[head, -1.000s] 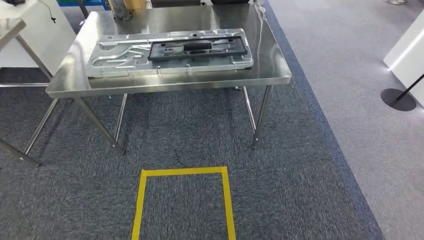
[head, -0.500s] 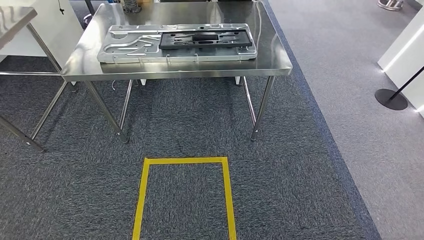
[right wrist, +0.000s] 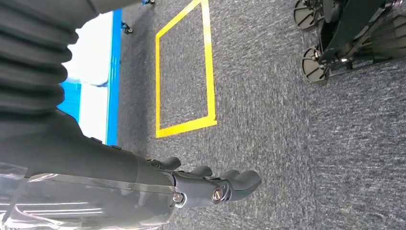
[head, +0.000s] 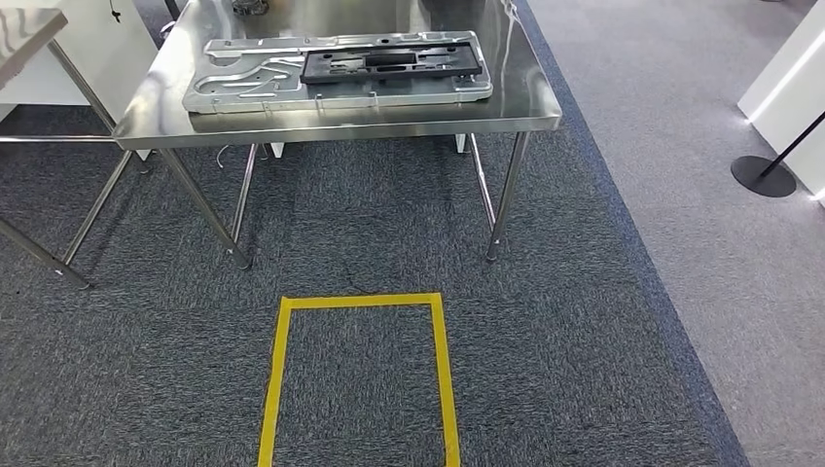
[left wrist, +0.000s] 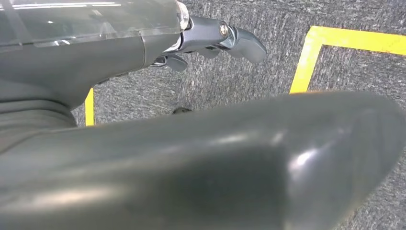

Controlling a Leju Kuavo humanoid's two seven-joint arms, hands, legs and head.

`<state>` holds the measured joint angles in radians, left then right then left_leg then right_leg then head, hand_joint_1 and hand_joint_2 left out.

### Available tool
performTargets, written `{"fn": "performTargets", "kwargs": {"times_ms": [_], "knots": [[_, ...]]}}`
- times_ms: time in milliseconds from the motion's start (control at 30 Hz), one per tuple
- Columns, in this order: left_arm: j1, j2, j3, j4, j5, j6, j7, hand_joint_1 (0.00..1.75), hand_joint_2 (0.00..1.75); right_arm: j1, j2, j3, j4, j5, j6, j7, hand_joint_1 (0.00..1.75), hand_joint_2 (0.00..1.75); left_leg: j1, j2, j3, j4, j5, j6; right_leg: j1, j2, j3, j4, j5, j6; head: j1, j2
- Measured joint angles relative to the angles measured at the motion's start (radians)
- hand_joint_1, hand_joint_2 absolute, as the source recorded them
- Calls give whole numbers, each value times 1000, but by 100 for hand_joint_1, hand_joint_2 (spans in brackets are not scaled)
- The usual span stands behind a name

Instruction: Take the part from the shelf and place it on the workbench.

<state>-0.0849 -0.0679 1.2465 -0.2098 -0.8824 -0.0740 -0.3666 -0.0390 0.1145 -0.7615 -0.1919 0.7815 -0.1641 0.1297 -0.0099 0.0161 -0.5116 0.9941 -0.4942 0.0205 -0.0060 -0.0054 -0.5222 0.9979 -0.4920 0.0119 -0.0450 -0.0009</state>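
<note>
A steel workbench (head: 340,125) stands ahead in the head view. On it lies a long silver metal panel (head: 243,80) with a black part (head: 389,62) resting flat on its right half. Both arms hang low over the carpet. My left hand (left wrist: 210,40) holds nothing, its dark fingers stretched out above the floor and the thick thumb close to the camera. My right hand (right wrist: 210,184) is also empty, with its fingers extended and slightly apart.
A yellow tape rectangle (head: 443,370) marks the grey carpet in front of the bench. A second steel table (head: 24,27) stands at the left. At the right are a black round post base (head: 764,177) and a white cabinet (head: 790,78).
The whole picture has shifted: the bench and the tape rectangle sit higher in the view, so the camera has moved. The panel and black part keep their place on the bench.
</note>
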Motion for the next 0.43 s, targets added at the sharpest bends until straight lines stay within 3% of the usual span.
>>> {"fn": "performTargets", "kwargs": {"times_ms": [33,100,167,233,333,400,433], "knots": [[0,0,0,0,0,0,0,0,0,0,0,0,0,0,1,3,0,175,1,0,-1,0,1,-1,1,0,-1,0,1,-1,0,0],[0,0,1,0,-1,0,0,0,87,0,0,-3,0,-1,3,12,0,87,3,0,-2,0,2,-4,3,0,-2,0,2,-3,0,0],[0,-1,1,0,-2,0,0,0,175,0,-1,-8,0,-4,3,19,0,87,4,0,-2,0,3,-5,3,0,-2,0,2,-4,0,0],[0,-3,1,0,-1,0,0,0,175,0,-3,-15,0,-9,0,16,0,175,4,0,-3,0,4,-6,4,0,-2,1,3,-4,0,0],[1,-5,0,0,9,0,0,0,175,1,-6,-21,0,-19,-8,6,0,175,4,0,-3,0,4,-6,3,0,-2,1,3,-4,0,0],[6,-5,-22,0,31,1,7,0,87,4,-9,-12,-2,-39,-8,-3,0,175,4,0,-3,0,4,-6,3,0,-2,1,3,-4,0,0],[7,-5,-31,0,38,1,9,0,58,5,-10,-8,-3,-45,-7,-6,0,175,4,0,-3,0,4,-6,3,0,-2,1,3,-3,0,0]]}}
